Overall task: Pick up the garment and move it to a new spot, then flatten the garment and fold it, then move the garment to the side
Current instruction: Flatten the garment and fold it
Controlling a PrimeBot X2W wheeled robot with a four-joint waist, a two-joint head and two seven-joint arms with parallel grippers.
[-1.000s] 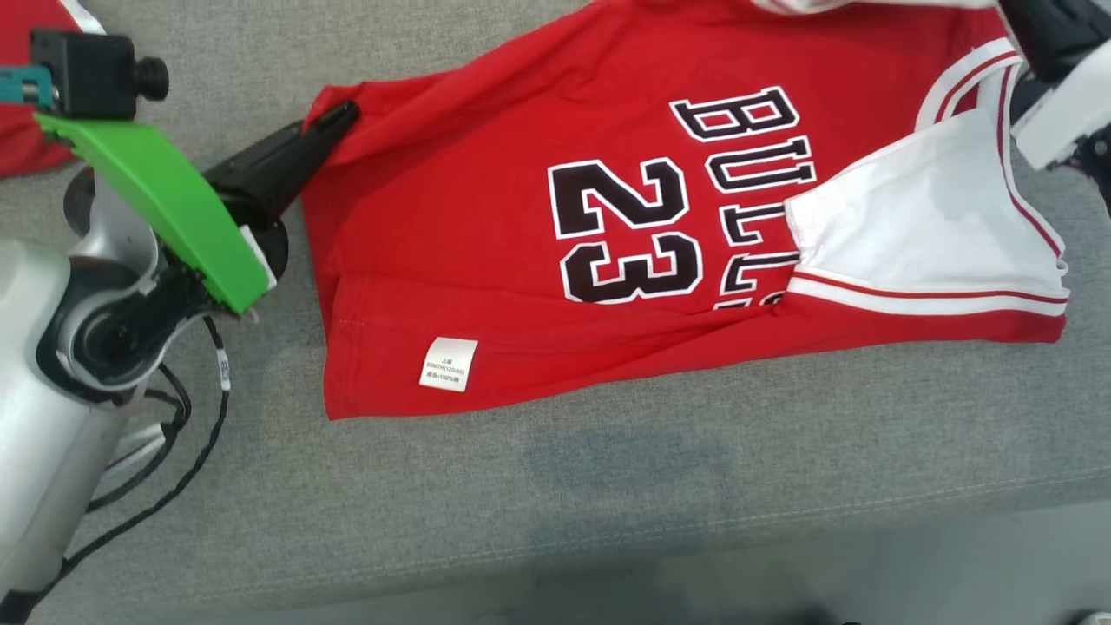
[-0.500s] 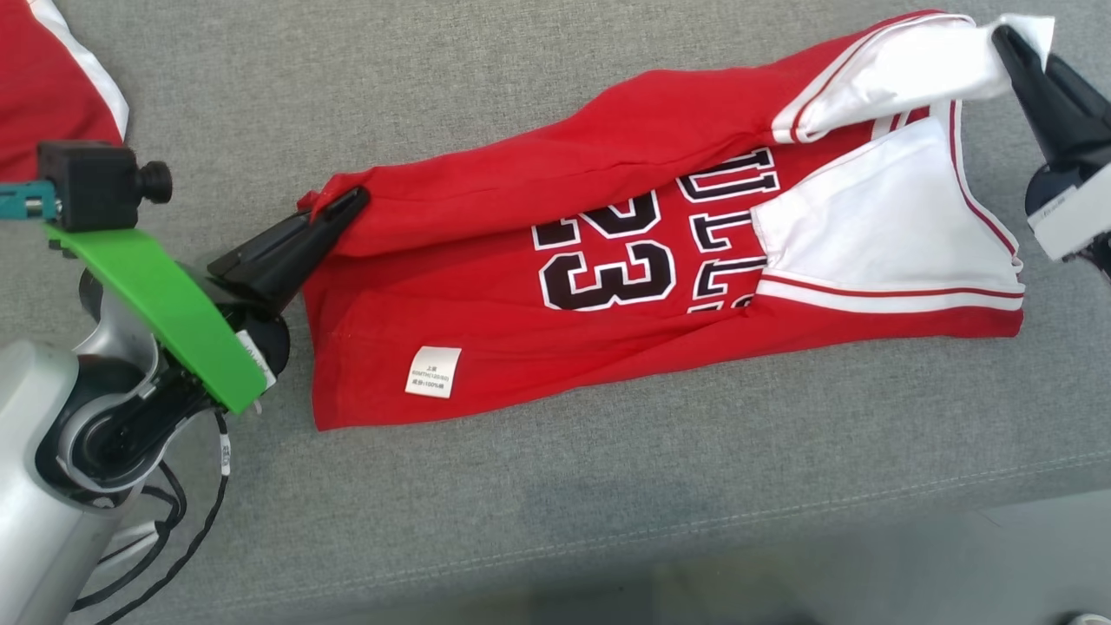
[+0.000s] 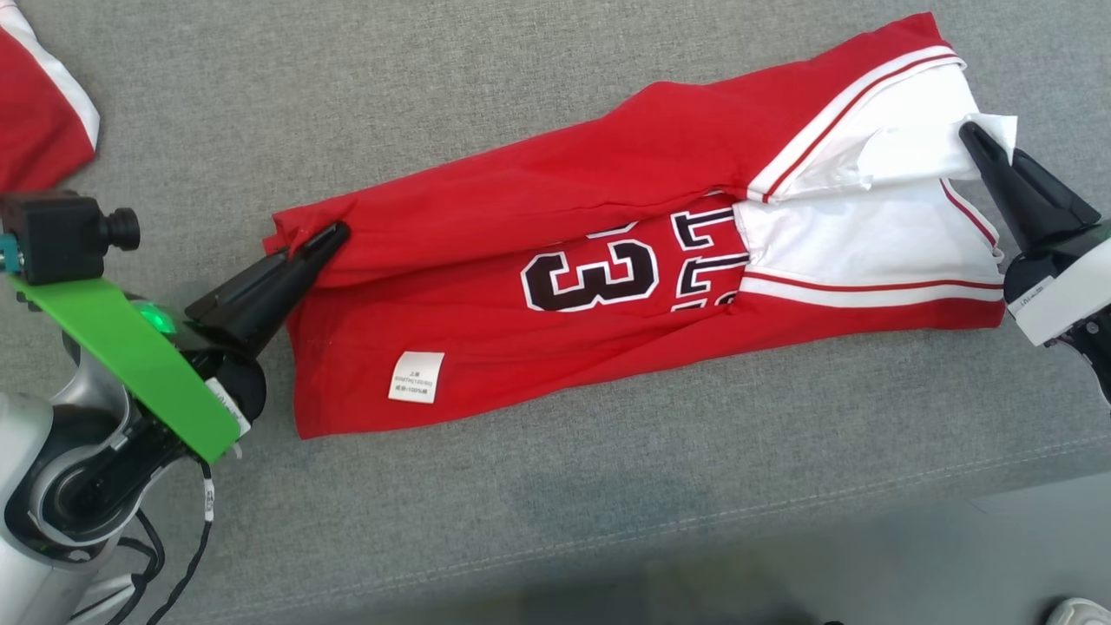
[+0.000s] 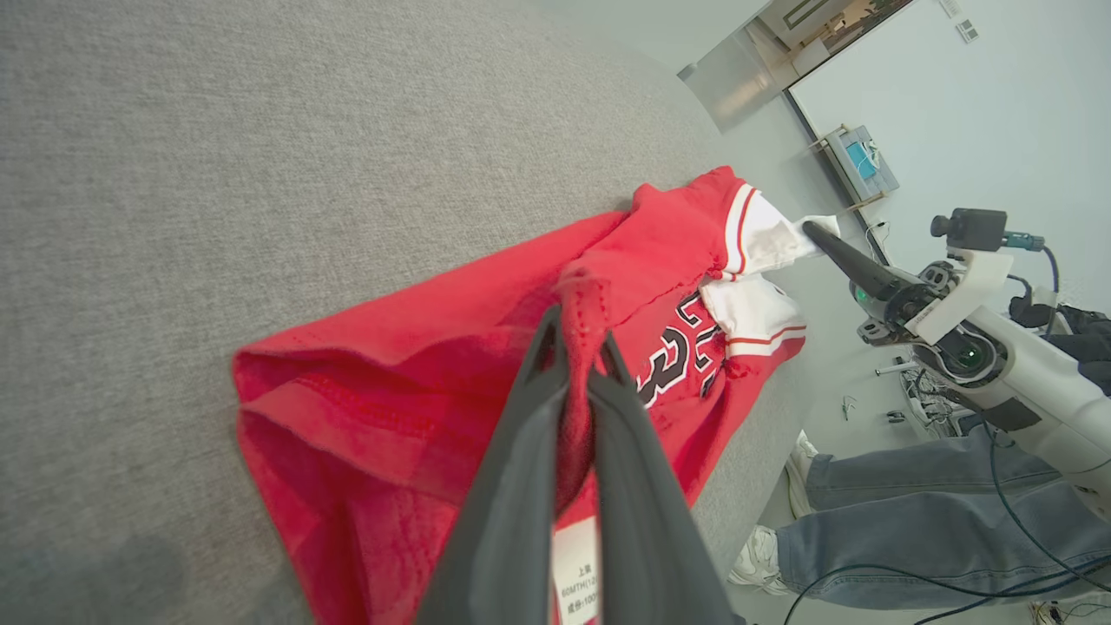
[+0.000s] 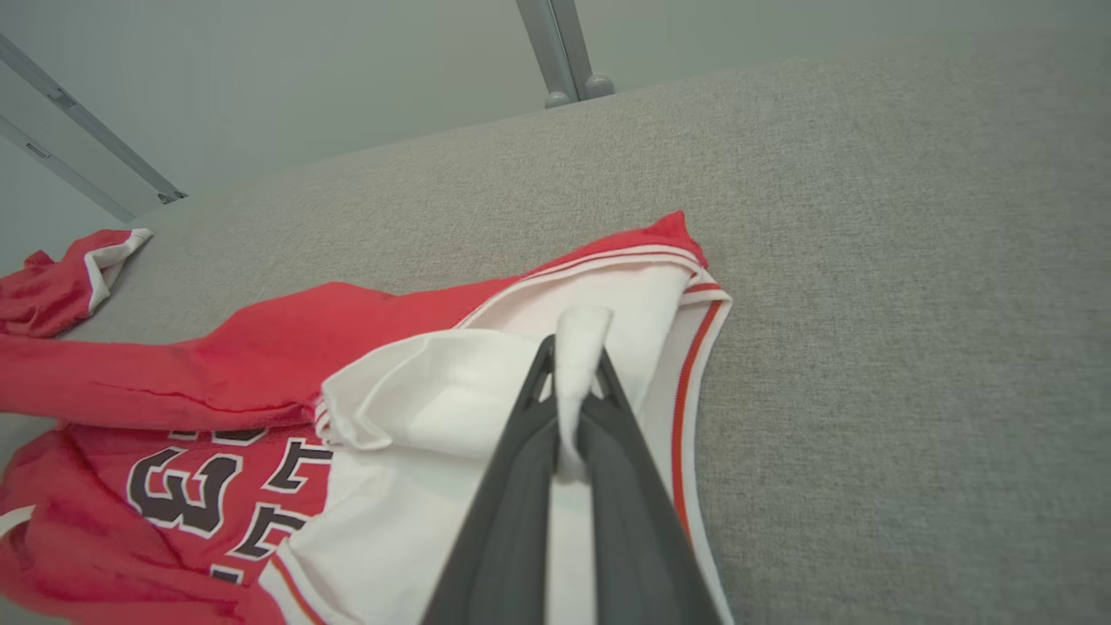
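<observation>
1. Jersey [image 3: 608, 286] in red with white trim lies stretched lengthwise along the grey bench [image 3: 521, 87], well in from its near edge, with the hem end to the robot's left and the white-lined neck end to its right.
2. Its far long side laps over toward the near edge, covering part of the black lettering. A "3" shows.
3. At the hem end, the left gripper [image 3: 337, 231] has its jaws pinched tight on a red corner.
4. At the neck end, the right gripper [image 3: 969, 132] is clamped on a tuft of white fabric.
5. Near the hem, a white care label [image 3: 415, 377] lies face up.
6. Toward the bench's far left lies another red garment [image 3: 35, 113], well apart from the jersey.
7. Off the bench, by the right arm, are a person's legs [image 4: 911, 521] in jeans.
</observation>
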